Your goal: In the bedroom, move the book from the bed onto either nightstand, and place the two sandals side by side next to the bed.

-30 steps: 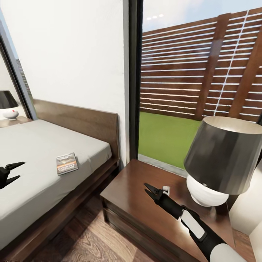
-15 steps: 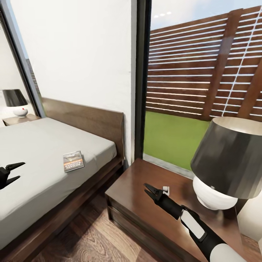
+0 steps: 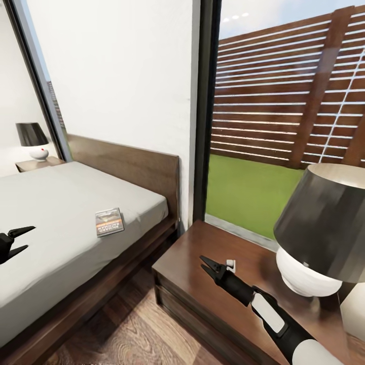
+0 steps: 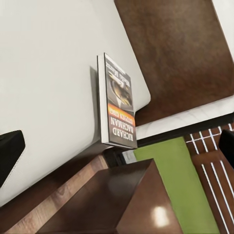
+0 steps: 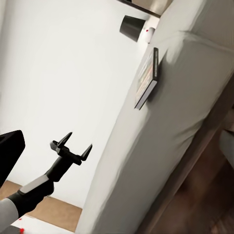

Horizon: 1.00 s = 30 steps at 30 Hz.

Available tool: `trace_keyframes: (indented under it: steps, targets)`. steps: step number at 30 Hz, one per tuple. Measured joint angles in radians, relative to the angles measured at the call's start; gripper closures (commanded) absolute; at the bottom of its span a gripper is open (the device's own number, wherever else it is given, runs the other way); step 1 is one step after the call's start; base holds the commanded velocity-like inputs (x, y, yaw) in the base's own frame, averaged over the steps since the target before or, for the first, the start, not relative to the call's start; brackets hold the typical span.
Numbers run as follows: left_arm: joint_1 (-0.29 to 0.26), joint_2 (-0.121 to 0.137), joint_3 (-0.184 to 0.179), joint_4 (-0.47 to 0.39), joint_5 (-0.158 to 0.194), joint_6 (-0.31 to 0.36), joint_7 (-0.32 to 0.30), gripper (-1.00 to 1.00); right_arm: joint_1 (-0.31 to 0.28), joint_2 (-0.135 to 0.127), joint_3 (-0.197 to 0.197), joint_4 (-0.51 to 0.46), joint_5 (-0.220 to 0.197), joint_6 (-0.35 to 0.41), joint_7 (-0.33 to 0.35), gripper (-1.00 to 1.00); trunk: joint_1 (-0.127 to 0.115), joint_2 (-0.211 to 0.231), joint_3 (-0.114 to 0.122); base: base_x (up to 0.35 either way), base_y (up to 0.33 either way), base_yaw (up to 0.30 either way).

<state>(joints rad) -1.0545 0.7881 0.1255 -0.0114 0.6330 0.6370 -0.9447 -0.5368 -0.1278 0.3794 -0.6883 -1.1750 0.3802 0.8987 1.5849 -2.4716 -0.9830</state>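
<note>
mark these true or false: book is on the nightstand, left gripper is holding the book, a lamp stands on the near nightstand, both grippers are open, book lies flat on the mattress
1. The book is on the nightstand. False: it lies on the bed.
2. The left gripper holds the book. False: it is empty, apart from the book.
3. A lamp stands on the near nightstand. True.
4. Both grippers are open. True: the right gripper also stands parted.
5. The book lies flat on the mattress. True.

Near lamp shade cut off

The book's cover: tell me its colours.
The book has a dark grey cover with an orange band and white lettering, clearest in the left wrist view.
</note>
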Motion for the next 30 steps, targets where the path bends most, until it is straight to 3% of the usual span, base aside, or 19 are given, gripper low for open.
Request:
trace_keyframes:
  steps: [18, 30]
  targets:
    - [0.0, -0.001, 0.0, 0.0, -0.003, -0.001, 0.001, -1.0, 0.0, 0.0, 0.001, 0.0, -0.001, 0.0, 0.0, -1.0, 0.0, 0.0, -0.007, 0.0, 0.0, 0.084]
    - [0.0, -0.001, 0.0, 0.0, -0.066, -0.001, 0.0, -1.0, 0.0, 0.0, 0.002, 0.0, -0.004, 0.0, 0.0, -1.0, 0.0, 0.0, -0.01, 0.045, 0.005, 0.04]
